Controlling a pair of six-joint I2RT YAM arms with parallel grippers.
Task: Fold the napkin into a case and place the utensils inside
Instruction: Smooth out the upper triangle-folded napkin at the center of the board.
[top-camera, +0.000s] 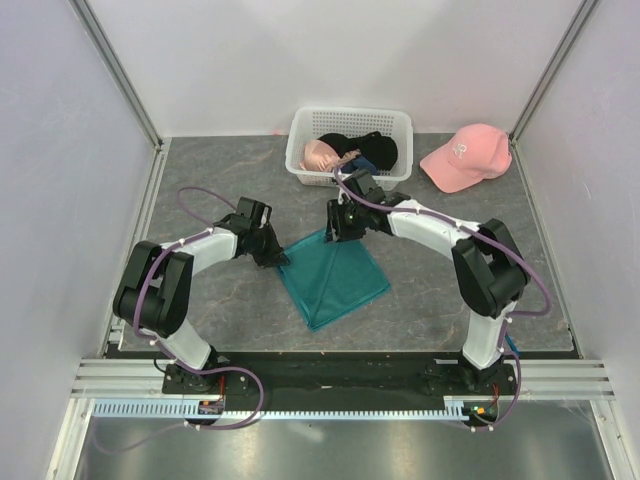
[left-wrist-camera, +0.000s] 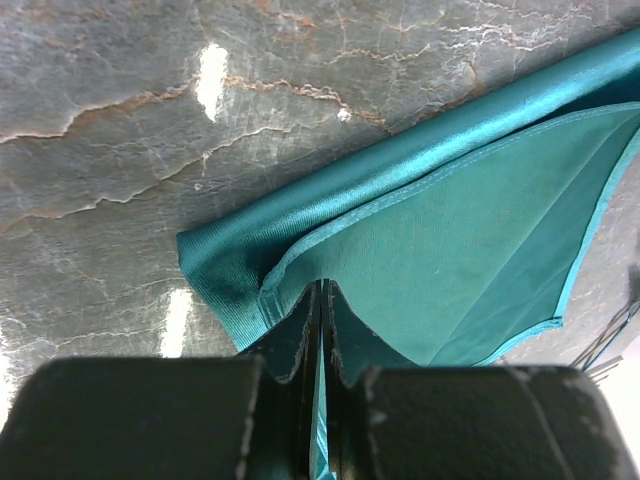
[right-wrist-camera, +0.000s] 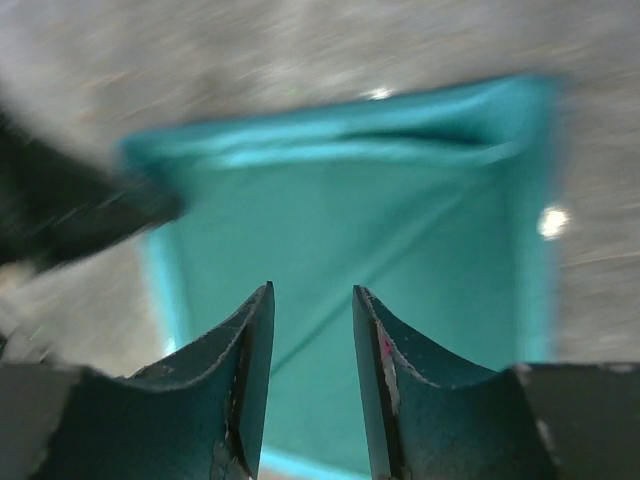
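Early in the folding, by the look of it. Laid flat just beneath and between both tools as a layered, roughly square napkin (top-camera: 333, 278), with one soft rolled fold running ahead of the left gripper (left-wrist-camera: 320, 300). Not yet narrowed into a strip, so no case to speak of. Clamped tight in the left jaws: a thin edge of cloth at the corner, the rest spread ahead and to the right of them. Parted to a middling gap on the right gripper (right-wrist-camera: 310, 300), with nothing between the jaws. Poised over the cloth's far corner, seemingly clear of it, though blurred in that view. No utensils to be seen near either tool. Left to do, judging from this: further folds into a strip, then slipping the utensils inside.
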